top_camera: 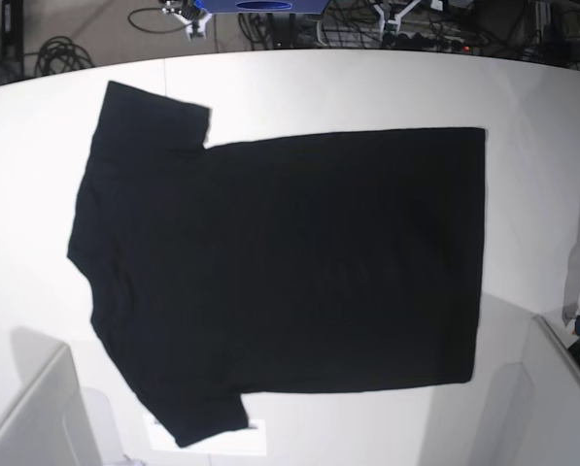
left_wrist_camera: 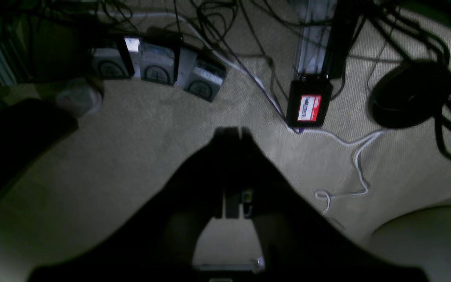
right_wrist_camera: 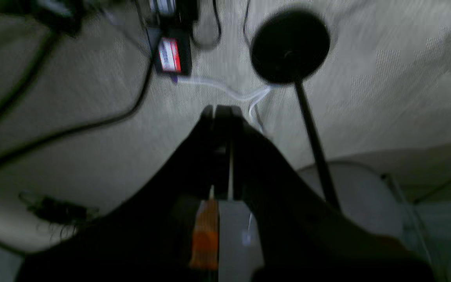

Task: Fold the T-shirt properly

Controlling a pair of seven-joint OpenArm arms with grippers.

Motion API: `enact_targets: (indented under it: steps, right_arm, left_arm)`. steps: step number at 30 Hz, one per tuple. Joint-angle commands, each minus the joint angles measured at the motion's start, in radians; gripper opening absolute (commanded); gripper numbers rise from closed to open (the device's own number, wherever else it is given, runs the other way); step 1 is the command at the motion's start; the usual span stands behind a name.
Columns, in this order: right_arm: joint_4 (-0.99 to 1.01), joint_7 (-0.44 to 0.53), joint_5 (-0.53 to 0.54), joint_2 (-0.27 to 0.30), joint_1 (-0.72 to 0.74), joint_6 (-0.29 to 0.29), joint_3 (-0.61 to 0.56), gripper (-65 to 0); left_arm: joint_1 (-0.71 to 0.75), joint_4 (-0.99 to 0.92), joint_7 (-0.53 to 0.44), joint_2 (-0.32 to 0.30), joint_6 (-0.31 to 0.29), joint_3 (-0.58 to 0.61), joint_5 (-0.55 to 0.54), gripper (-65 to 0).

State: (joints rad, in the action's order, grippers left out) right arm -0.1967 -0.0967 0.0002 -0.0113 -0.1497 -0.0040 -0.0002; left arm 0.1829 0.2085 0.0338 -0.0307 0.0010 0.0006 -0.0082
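T-shirt (top_camera: 299, 272): flat, plain side up, unfolded on surface (top_camera: 367, 87) | left tool (left_wrist_camera: 231, 135), right tool (right_wrist_camera: 221, 113): pressed together, empty | every fold remained.

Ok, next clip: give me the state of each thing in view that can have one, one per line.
T-shirt: spread flat on the white table, plain black side up, unfolded, both sleeves out.
Left pincer: shut, empty, over carpet.
Right pincer: shut, empty, over carpet.
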Motion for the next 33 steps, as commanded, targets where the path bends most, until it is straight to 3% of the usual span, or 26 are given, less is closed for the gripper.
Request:
enact_targets:
  steps: [1, 8, 33]
  right_arm:
    - [0.001, -0.008, 0.004, 0.001, -0.012, -0.004, -0.002, -65.0]
    - [0.006, 0.081, 0.004, 0.003, -0.015, -0.004, -0.002, -65.0]
    - [-0.002, 0.082, 0.010, 0.004, -0.052, -0.004, 0.007, -65.0]
  left_arm:
    - [0.007, 0.002, -0.012, -0.001, 0.003, -0.001, 0.001, -65.0]
    - [0.016, -0.002, -0.065, -0.001, 0.003, -0.001, 0.001, -65.0]
    - [0.063, 0.009, -0.070, -0.005, 0.003, 0.009, 0.003, -65.0]
